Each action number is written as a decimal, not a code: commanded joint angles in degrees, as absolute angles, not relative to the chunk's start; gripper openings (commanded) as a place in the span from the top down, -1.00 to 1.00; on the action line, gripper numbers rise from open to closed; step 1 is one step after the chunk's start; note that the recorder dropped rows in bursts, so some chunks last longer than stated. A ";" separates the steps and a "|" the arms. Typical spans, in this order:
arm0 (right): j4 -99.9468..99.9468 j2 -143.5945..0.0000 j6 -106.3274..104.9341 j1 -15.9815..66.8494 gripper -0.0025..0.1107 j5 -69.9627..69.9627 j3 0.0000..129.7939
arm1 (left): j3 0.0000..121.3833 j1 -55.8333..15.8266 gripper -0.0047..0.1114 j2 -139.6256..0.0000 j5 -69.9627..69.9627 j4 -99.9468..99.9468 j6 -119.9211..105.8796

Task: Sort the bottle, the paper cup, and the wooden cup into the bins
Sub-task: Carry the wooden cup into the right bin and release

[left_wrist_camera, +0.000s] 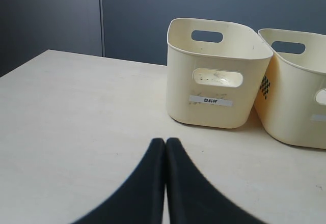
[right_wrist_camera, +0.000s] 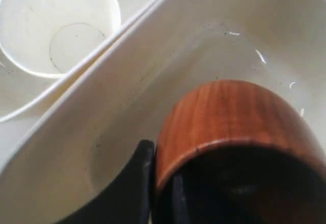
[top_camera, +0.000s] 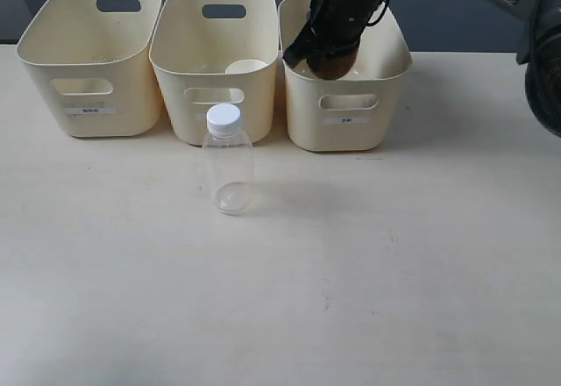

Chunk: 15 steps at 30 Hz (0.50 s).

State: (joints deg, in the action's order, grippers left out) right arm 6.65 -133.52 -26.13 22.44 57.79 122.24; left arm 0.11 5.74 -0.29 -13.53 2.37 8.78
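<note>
Wooden cup [top_camera: 335, 63], round-bellied, dark brown with glossy grain: held by the right gripper [top_camera: 323, 51] above the open top of the rightmost cream plastic bin [top_camera: 346, 114], its lower part already below the rim line. In the right wrist view the cup [right_wrist_camera: 232, 117] is tilted, with one black finger [right_wrist_camera: 133, 183] pressed on the outer wall at the rim and the other inside the mouth, so the jaws are clamped on the cup wall. The bin's pale floor [right_wrist_camera: 127, 127] shows beneath it.

Small white paper cup [top_camera: 245, 67]: sits in the middle cream bin [top_camera: 215, 88], only its rim visible from outside. The right wrist view shows it upright and mouth-up [right_wrist_camera: 58, 25], across the divide of the two bin walls (the blue mark is not visible from this angle).

Clear plastic bottle with white screw cap [top_camera: 228, 162]: stands upright on the pale table [top_camera: 394, 272], in front of the middle bin, apart from it.

Leftmost cream bin [top_camera: 88, 57]: contents cannot be judged.

Left gripper [left_wrist_camera: 165, 147]: black fingers pressed together tip to tip, holding nothing, well above the table and facing the leftmost bin [left_wrist_camera: 216, 76] from some way off.
</note>
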 commanded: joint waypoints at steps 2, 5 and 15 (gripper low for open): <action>8.10 -135.27 -24.77 21.15 0.97 59.43 123.89 | 0.00 5.54 0.92 0.00 -13.24 2.44 8.87; 9.44 -135.40 -23.94 20.63 0.97 60.58 123.89 | 0.00 5.54 0.92 0.00 -13.24 2.44 8.87; 9.77 -135.78 -23.51 20.49 0.48 63.89 123.89 | 0.00 5.54 0.92 0.00 -13.24 2.44 8.87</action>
State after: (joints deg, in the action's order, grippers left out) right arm 9.62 -135.74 -23.73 20.90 63.65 123.48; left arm 0.11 5.74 -0.29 -13.53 2.37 8.78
